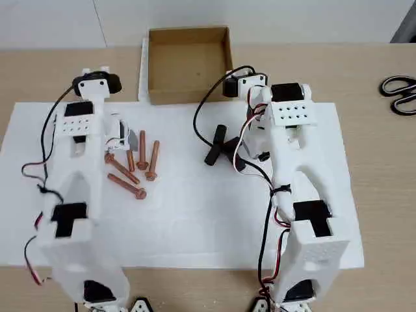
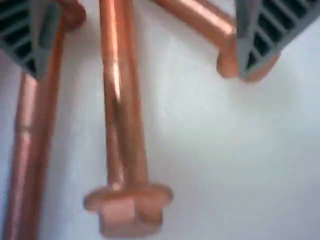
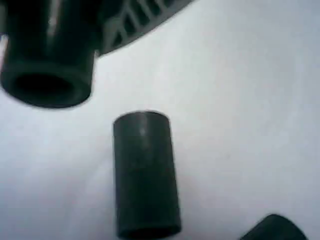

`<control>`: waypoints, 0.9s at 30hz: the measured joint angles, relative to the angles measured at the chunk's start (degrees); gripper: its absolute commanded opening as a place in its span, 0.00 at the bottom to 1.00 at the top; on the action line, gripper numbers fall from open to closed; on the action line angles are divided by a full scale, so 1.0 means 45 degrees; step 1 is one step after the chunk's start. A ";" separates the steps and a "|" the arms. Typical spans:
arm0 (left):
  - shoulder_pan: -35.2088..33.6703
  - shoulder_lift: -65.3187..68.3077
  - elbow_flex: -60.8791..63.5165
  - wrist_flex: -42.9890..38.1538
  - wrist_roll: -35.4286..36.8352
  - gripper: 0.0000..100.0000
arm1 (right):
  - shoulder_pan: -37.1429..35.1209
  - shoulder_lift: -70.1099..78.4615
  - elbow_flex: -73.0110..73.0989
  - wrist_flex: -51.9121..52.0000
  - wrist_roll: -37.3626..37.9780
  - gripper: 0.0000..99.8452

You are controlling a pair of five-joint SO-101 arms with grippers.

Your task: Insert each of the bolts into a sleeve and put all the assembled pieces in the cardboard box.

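Fingers (image 2: 25, 35) of left hand (image 2: 141, 76) spread wide, straddling one bolt (image 2: 125, 140).

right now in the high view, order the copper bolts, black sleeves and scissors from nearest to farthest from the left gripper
1. Copper-coloured metal bolts: right beside the left gripper, on the white sheet.
2. Black cylindrical sleeves: mid-table, by the right arm.
3. Dark-handled metal scissors: on the bare wood at the table's far right edge.
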State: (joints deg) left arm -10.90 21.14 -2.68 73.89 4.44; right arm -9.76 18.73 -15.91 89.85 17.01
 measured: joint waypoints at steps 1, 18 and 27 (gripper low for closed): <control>0.0000 0.0274 -0.0254 0.0039 0.0059 0.24 | 0.0000 0.0000 0.0000 0.0000 0.0000 0.03; 0.0000 0.0860 -0.0918 -0.0274 0.0352 0.24 | 0.0000 0.0000 0.0000 0.0000 0.0000 0.03; 0.0039 0.1993 -0.1094 -0.0449 0.0527 0.17 | 0.0000 0.0000 0.0000 0.0000 0.0000 0.03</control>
State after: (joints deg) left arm -10.73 30.11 -7.60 71.87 6.81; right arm -9.76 18.73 -15.91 89.85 17.01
